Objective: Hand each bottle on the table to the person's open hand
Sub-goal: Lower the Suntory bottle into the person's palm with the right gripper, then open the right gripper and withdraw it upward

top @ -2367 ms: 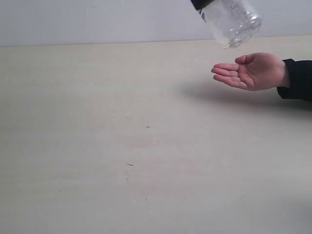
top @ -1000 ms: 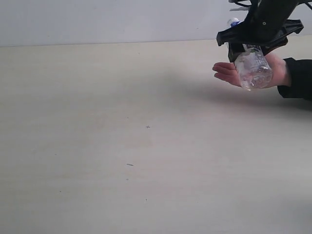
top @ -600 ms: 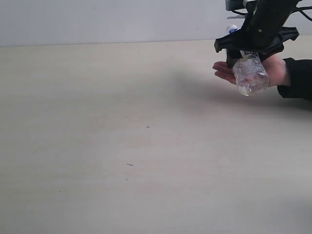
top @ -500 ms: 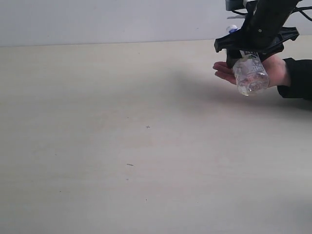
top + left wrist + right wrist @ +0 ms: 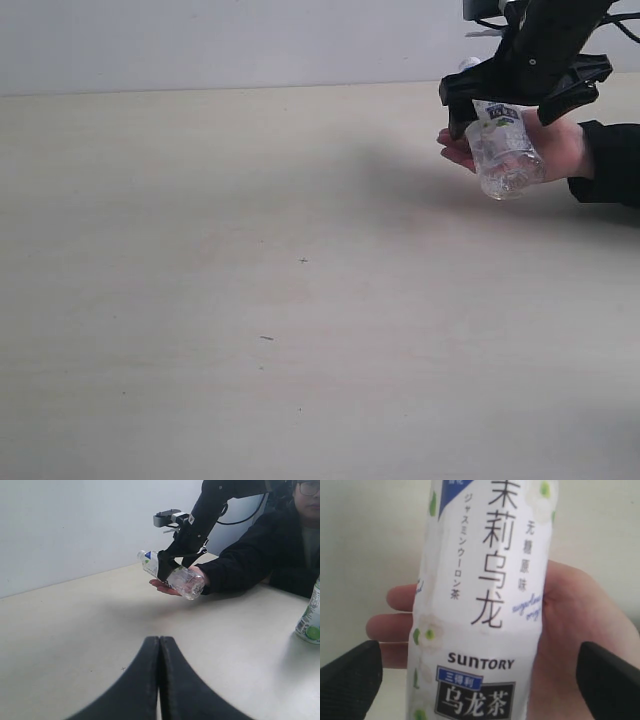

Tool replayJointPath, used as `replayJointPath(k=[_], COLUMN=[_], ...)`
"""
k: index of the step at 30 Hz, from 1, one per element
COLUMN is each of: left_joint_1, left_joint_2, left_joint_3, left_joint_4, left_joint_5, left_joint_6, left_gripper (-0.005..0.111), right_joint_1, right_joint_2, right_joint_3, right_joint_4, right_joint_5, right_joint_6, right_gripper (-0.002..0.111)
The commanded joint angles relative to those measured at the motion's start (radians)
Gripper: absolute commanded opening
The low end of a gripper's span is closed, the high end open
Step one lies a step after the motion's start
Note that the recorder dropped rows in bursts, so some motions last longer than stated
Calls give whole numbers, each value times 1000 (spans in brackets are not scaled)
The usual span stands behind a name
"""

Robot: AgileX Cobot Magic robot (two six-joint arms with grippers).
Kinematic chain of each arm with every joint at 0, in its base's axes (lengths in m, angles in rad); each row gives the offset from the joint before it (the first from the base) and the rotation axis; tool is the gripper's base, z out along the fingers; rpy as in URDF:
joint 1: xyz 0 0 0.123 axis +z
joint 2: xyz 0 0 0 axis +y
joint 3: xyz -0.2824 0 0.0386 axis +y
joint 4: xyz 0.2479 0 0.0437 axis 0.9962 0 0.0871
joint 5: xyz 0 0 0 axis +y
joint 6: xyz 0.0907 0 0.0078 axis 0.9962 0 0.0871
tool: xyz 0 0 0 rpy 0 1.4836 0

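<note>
I count two bottles. One bottle lies in the person's palm by the table's far edge. The right hand sits over it, fingers wide apart. A second bottle stands nearby. The left hand is pressed together.

The left gripper is held high over the table, its two black fingers pressed together with nothing between them. Across the pale tabletop, a person in a dark jacket and glasses holds out an open hand, palm up. A clear bottle with a white label lies on its side across that palm, and the right gripper straddles it from above. A second bottle stands upright on the table, well apart, partly cut off.
</note>
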Motion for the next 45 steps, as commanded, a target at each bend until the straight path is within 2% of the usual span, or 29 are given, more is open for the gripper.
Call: replayJointPath(k=[1, 11, 31, 33, 38, 42, 45], left_joint_1=[2, 2, 2, 2, 2, 2, 2], left_joint_2=[-8, -8, -8, -8, -8, -8, -8], left_joint_3=[4, 4, 4, 4, 4, 4, 4], left_joint_4=[5, 5, 5, 5, 5, 5, 5], left_joint_5=[0, 0, 0, 0, 0, 0, 0], left_joint_6=[3, 3, 3, 3, 3, 3, 3], left_gripper=[0, 0, 0, 0, 0, 0, 0], right_joint_1=[-6, -6, -6, -6, -6, -6, -6], right_joint_2=[-3, -52, -407, -427, -483, -519, -542], right_joint_3=[-5, -5, -5, -5, -5, -5, -5], right_joint_4=[-12, -4, -6, -6, -2, 38, 127], right_joint_5=[-16, 2, 176, 202, 291, 337, 357], right_joint_6=[-7, -91, -173, -189, -218, -222, -248], right_gripper=[103, 103, 100, 95, 69, 39, 9])
